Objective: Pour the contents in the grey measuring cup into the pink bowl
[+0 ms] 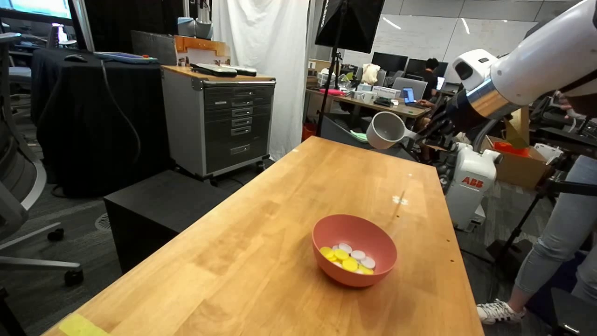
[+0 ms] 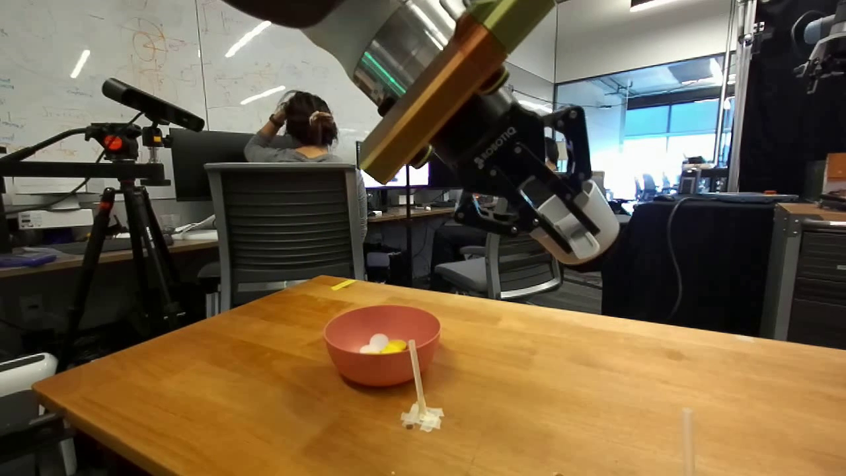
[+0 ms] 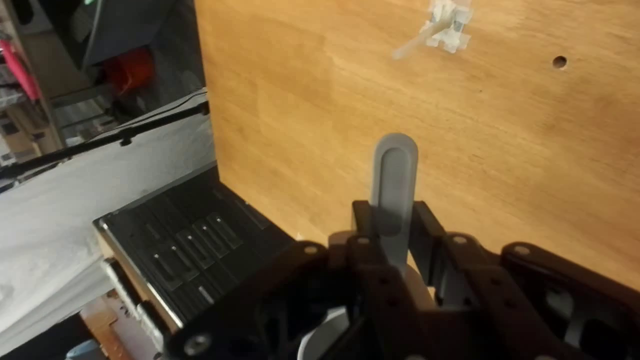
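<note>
Table (image 1: 252,242) below, measuring cup (image 1: 386,131) tilted sideways

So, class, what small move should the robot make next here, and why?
Probably lower the grey measuring cup toward the wooden table, beside the pink bowl: yellow discs and white discs lie in the bowl, the cup's visible inside shows none, and the gripper holds it aloft by its handle.

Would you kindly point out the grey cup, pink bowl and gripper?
Grey cup (image 1: 386,130), in an exterior view: round body.
Pink bowl (image 1: 357,231), in an exterior view: inner wall.
Gripper (image 3: 392,215), in the wrist view: midway between fingertips.
</note>
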Available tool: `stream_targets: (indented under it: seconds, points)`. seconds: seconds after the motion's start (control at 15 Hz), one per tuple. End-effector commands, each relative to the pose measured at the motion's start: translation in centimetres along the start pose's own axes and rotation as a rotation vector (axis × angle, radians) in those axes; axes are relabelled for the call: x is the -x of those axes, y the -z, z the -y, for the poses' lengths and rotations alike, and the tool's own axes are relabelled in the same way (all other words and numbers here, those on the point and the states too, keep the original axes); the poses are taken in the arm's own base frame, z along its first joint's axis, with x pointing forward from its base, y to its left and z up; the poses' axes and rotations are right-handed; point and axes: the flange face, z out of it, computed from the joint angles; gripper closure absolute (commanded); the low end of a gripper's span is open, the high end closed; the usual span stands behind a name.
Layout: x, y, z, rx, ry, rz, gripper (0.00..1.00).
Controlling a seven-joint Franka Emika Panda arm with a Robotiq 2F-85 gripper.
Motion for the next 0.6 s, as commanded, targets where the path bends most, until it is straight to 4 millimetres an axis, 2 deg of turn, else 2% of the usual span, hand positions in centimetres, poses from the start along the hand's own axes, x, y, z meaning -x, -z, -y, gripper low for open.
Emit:
stream_targets:
  seconds: [0.0, 0.07, 0.2, 0.4, 0.53]
  points:
    - [1.2, -4.9, 1.2, -0.111, -0.046, 0.06, 0.94]
    - [1.9, -5.8, 2.7, -0.146, -0.066, 0.083, 0.94]
    - [3.0, -6.2, 6.4, -0.222, -0.083, 0.147, 0.94]
    - [3.2, -6.3, 12.0, -0.333, -0.074, 0.245, 0.94]
    - [3.0, -5.8, 14.5, -0.409, -0.075, 0.301, 0.94]
